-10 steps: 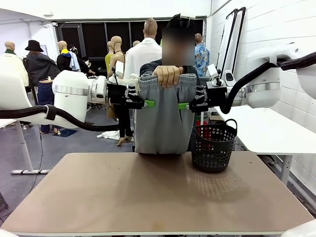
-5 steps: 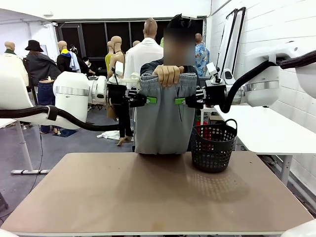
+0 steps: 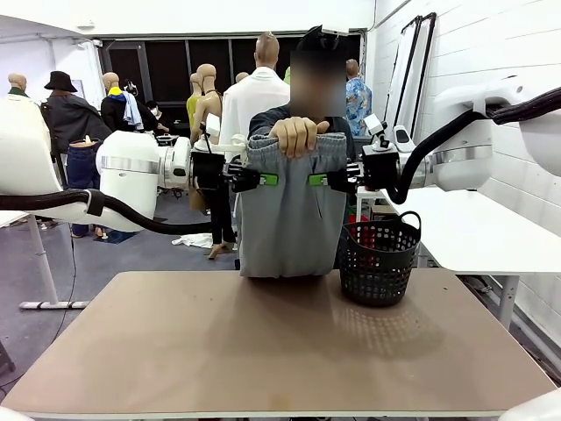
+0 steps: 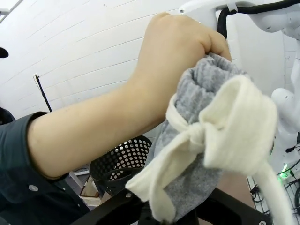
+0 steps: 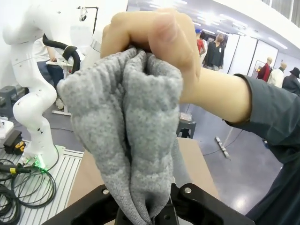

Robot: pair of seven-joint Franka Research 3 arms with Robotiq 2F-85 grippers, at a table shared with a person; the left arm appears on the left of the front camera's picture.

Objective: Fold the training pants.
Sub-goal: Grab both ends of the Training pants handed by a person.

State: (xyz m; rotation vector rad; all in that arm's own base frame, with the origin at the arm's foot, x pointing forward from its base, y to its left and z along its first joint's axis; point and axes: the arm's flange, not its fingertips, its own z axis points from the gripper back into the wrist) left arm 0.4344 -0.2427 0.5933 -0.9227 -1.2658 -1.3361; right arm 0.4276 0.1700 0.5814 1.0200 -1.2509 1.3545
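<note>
The light grey training pants [image 3: 285, 219] hang upright over the table's far edge, held at the bunched waistband by a person's hand [image 3: 298, 134]. My left gripper [image 3: 268, 179] is shut on the pants' left side just below the waistband. My right gripper [image 3: 316, 180] is shut on the right side at the same height. In the left wrist view the grey fabric [image 4: 187, 154] and its white drawstring bow [image 4: 220, 136] run down into my left gripper [image 4: 173, 218]. The right wrist view has the fabric [image 5: 136, 140] pinched in my right gripper [image 5: 150, 216] below the hand [image 5: 150, 33].
A black mesh basket [image 3: 379, 259] stands at the table's far right, close beside the hanging pants. The brown table [image 3: 263, 351] spreads bare towards me. A white table [image 3: 473, 228] stands to the right, and the person stands behind the far edge.
Both grippers have shut on the fabric at the pants' sides. The person's hand still holds the waistband.
</note>
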